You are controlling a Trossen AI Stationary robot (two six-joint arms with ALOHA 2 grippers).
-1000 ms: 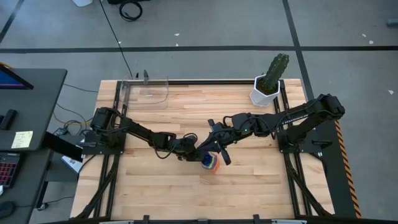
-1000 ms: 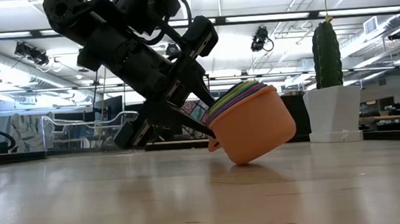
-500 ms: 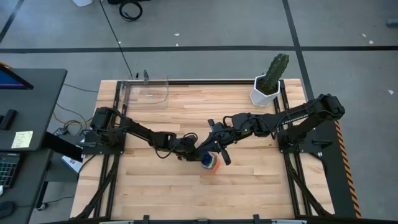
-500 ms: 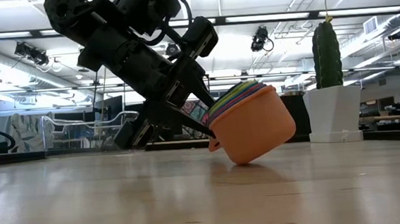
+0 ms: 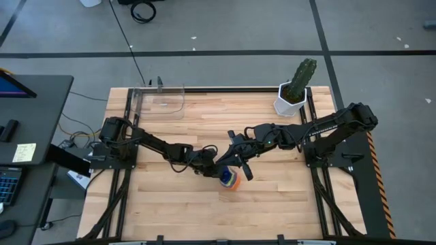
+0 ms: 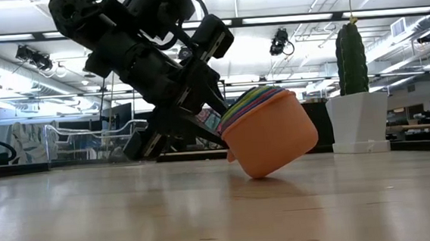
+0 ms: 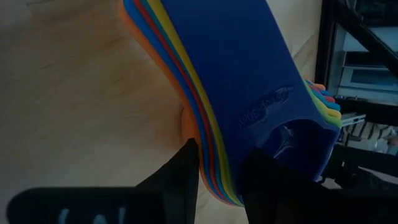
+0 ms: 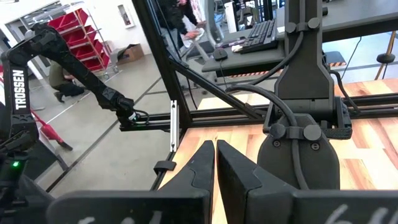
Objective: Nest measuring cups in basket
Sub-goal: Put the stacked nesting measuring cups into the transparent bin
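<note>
We found the cups [image 6: 265, 132] already nested into one stack, sitting near the middle of the bench [image 5: 170, 211] and tipped over on the rounded side of the orange outer cup. The left gripper [image 7: 217, 180] was clenched on the stacked handles, as its wrist view showed, with one finger [image 7: 177, 180] under them and the other over the dark blue handle. The right gripper [image 8: 214, 163] hovered high above the stack with its fingers pressed together, grasping nothing.

The basket [image 5: 162, 102] stood well apart, at the far left corner of the bench, so we judged the whole carry was yet to come. The hold was on thin, flat handles only. If the stack swung during the lift, the inner cups could slide out and scatter. The handles might also fan apart and slip from the fingers. The idle right gripper was well clear of the stack. A tilted release could catch the basket's rim.
</note>
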